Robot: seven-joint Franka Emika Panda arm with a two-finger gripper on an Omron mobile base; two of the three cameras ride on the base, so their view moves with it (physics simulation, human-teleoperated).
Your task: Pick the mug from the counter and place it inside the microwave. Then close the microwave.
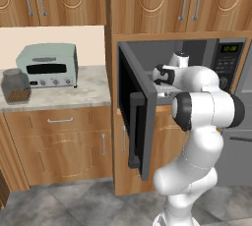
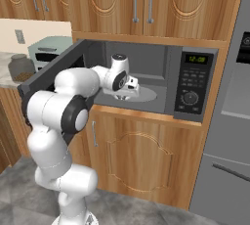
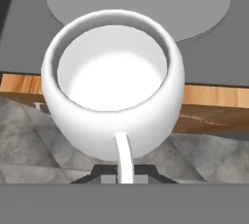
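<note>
**Mug at the threshold, door wide**

Gripper [image 3: 125, 175] clamped on the thin handle of the mug [image 3: 113, 84], jaws drawn together around that strip; mug carried upright, mouth up, hanging over the front lip of the microwave [image 2: 146, 67], not yet set down on the turntable [image 3: 141, 1].

Risks, as judgement only: slim handle as sole hold, so swinging or twisting of the cup likely under any quick move; release too early and likely to drop onto the wooden edge or the floor tiles below rather than the grey cavity floor; too low an entry and base likely to clip the lip; too high and wrist close to the cavity roof; afterwards, arm needing to leave fully before swinging the door [image 1: 134, 114], otherwise trapped forearm or a mug knocked over; door standing far out to the left, so a long reach around it for closing.

Across views: hand view giving the grip on the handle, the pale inside of the cup, the wooden edge beneath it; right base view giving the cavity depth, the turntable, the keypad [image 2: 191, 84]; left base view giving the open door edge-on, plus the counter [image 1: 64, 95] with toaster oven [image 1: 48, 65] and jar [image 1: 15, 86], well apart from the action.
</note>
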